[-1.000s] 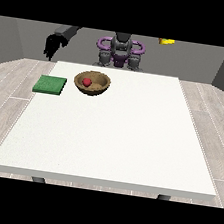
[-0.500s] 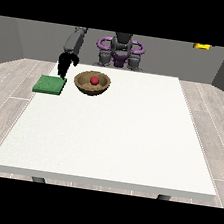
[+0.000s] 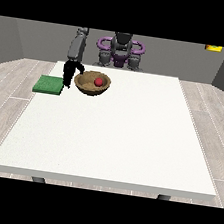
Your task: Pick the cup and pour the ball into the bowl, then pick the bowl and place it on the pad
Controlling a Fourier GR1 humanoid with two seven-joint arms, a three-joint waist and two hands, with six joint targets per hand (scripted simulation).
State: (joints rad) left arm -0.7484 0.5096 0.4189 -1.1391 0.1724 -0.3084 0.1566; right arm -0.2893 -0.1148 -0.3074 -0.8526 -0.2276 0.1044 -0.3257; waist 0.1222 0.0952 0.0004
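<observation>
Reaching down at the view's left, my hand hangs just beside the left rim of the bowl, between the bowl and the pad. The fingers point downward toward the table, and I cannot tell how far open they are; the hand shows only as a small dark shape, with one thin part bent toward the bowl's rim. I also cannot tell whether it touches the bowl or only stands close to it. It holds nothing that I can make out.

The bowl is brown and round, and it sits upright on the table, near the far edge and left of the table's middle. Inside the bowl lies the ball, red and small, a little right of the bowl's centre. The pad is a flat green square lying on the table to the left of the bowl, close to it but apart, at the table's left edge.

Behind the bowl, past the far edge of the table, stands my torso, grey with purple rings. My forearm slopes down from there to the hand beside the bowl.
</observation>
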